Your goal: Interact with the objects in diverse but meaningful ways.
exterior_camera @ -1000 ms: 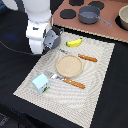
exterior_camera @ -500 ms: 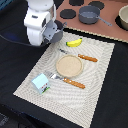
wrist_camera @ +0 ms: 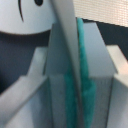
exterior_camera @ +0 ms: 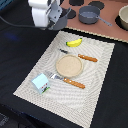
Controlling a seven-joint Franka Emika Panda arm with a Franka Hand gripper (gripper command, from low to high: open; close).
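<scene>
My gripper (exterior_camera: 54, 22) hangs high over the dark table, off the placemat's far corner on the exterior view's left. It is shut on a thin dark grey flat piece (exterior_camera: 63, 20). In the wrist view this piece (wrist_camera: 67, 40) runs edge-on between the teal pads (wrist_camera: 85, 90) of the gripper (wrist_camera: 75, 100). The yellow banana (exterior_camera: 74, 42) lies on the far part of the mat. The pale blue-white carton (exterior_camera: 41, 83) stands at the mat's near corner on the left. The grey pot (exterior_camera: 90, 15) sits on the brown board behind. The tomato and the bottle are out of view.
A round wooden plate (exterior_camera: 68, 65) lies mid-mat on the striped placemat (exterior_camera: 100, 85). A wooden-handled knife (exterior_camera: 87, 58) and fork (exterior_camera: 70, 81) lie either side of it. A pale bowl (exterior_camera: 123, 17) stands at the far right on the brown board (exterior_camera: 112, 30).
The gripper has risen with the grey piece in it, moving up and away from the mat's far corner. The things on the mat have not moved.
</scene>
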